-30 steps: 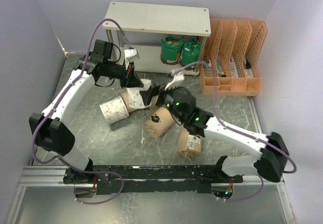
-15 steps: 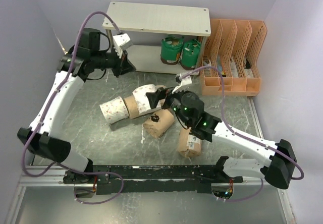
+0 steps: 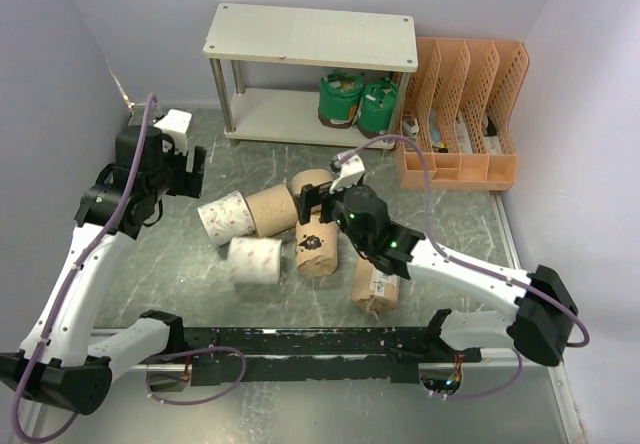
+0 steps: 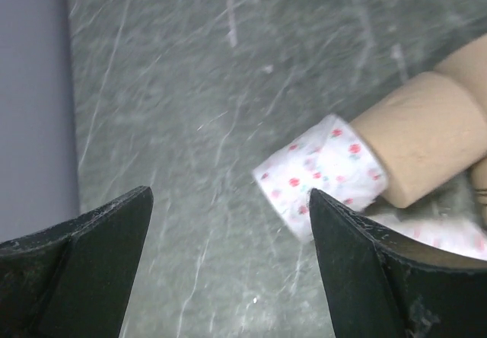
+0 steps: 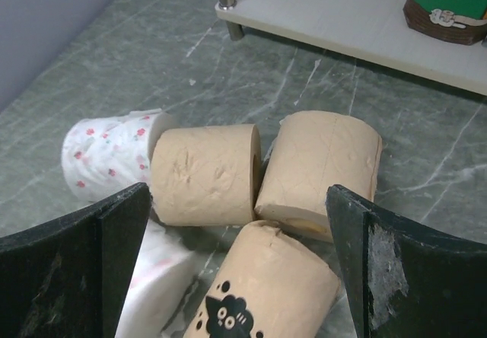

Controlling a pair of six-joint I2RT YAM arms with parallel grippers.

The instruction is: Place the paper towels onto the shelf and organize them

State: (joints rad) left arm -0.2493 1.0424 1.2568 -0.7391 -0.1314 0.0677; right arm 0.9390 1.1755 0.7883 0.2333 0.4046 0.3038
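Paper towels (image 3: 272, 209) heaped centre, two green rolls (image 3: 340, 99) on shelf (image 3: 310, 36) at 12 o'clock; left gripper (image 4: 228, 201), right gripper (image 5: 236, 193) jaws spread, empty.

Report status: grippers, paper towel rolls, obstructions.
Left gripper open, empty. Right gripper open over bare tan rolls. Two green-wrapped rolls on white shelf's lower board; six loose on table. Nothing blocking shelf.

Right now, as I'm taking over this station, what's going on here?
Two arms are handling paper towels on the table. Two green rolls stand on its lower board; six others lie on the table. The right gripper, open, hovers over the bare tan rolls; the left gripper, open and empty, hangs near a white patterned roll.
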